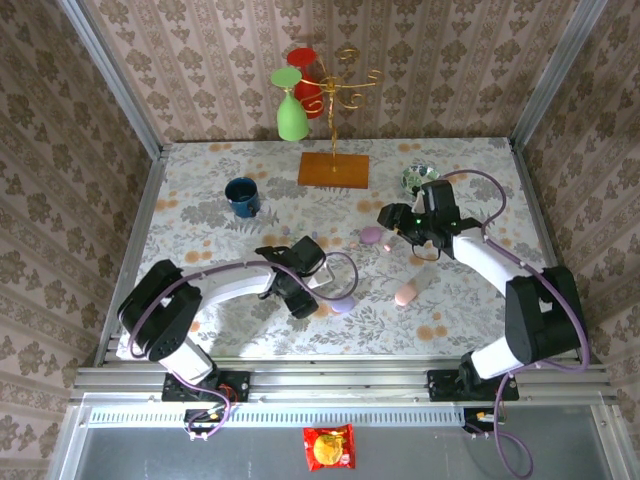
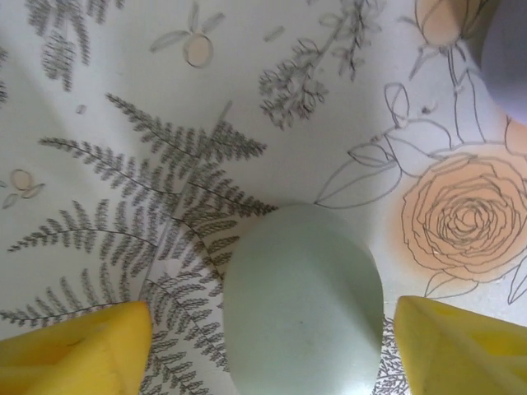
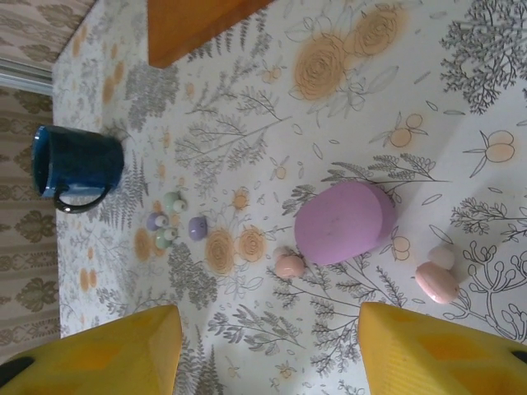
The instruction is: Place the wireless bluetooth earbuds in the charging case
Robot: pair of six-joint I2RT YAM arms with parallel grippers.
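Left tool (image 2: 273,329), jaws apart, straddles the pale green case (image 2: 305,296).

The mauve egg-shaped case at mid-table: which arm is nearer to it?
Right. The right arm ends just right of the mauve egg-shaped case, its yellow fingers open toward it. The left arm ends farther off, to the case's left, straddling a pale green egg-shaped case.

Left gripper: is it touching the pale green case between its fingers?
Apart. The left wrist view shows the left gripper straddling the pale green case, with a strip of tablecloth visible between the case and each yellow finger.
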